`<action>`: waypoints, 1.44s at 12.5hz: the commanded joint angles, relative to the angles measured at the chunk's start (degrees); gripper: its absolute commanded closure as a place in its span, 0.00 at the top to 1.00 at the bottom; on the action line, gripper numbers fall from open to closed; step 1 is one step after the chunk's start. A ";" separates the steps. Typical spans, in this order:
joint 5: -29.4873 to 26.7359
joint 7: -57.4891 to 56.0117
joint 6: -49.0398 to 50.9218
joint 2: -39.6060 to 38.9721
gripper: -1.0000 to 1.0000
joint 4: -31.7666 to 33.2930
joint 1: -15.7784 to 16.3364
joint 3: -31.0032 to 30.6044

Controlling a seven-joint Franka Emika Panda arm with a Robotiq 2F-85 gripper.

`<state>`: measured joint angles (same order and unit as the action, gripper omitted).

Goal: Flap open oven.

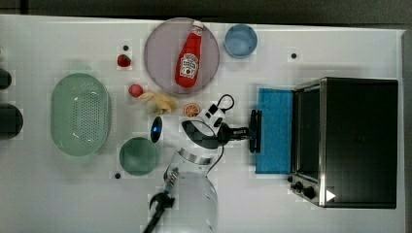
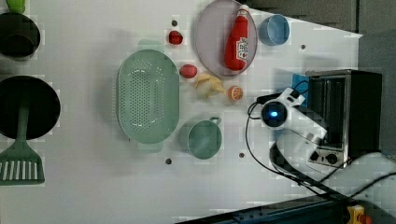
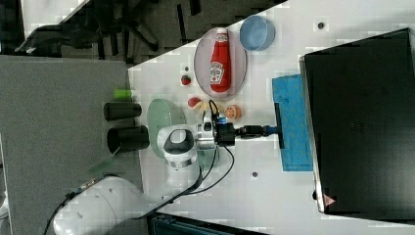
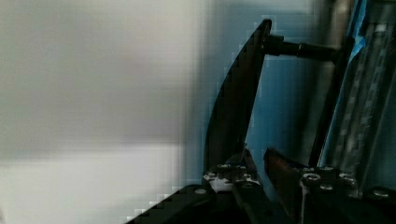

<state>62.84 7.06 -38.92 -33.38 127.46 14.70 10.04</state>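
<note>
The oven [image 1: 359, 141] stands at the top view's right, a black-topped box with a silver frame and black knobs [image 1: 303, 188]. Its blue-tinted glass door [image 1: 276, 145] is folded down and out toward the top view's left, and the inside [image 1: 307, 131] lies bare. My gripper [image 1: 250, 132] is at the door's outer edge, its fingers tucked in behind the dark bar handle [image 1: 254, 116]. The right view shows the same, with the gripper [image 3: 273, 130] at the handle [image 3: 279, 112]. In the wrist view my fingers sit in the gap between the handle's bar and the door.
In the top view, a ketchup bottle [image 1: 190, 56] lies on a pink plate [image 1: 160, 53], with a blue bowl [image 1: 241, 41] beside it. A green colander [image 1: 80, 114], a green cup [image 1: 139, 156] and small toy fruits [image 1: 160, 102] sit left of my arm.
</note>
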 commanded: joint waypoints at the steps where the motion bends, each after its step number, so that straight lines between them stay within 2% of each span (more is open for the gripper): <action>1: 1.96 8.83 1.53 -1.58 0.17 -2.02 0.79 0.17; 6: 2.04 8.83 2.84 -3.72 0.17 -4.09 2.66 0.20; 10: -1.38 10.95 2.70 2.49 0.17 -5.88 3.71 0.06; 11: -4.29 11.05 2.69 5.64 0.17 -6.14 3.58 0.32; 13: -13.49 11.05 2.73 13.06 0.17 -6.86 3.01 1.00; 18: -43.08 10.87 6.23 31.95 0.17 -7.75 1.42 5.11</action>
<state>20.51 15.16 -33.99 -2.25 119.74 17.63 12.93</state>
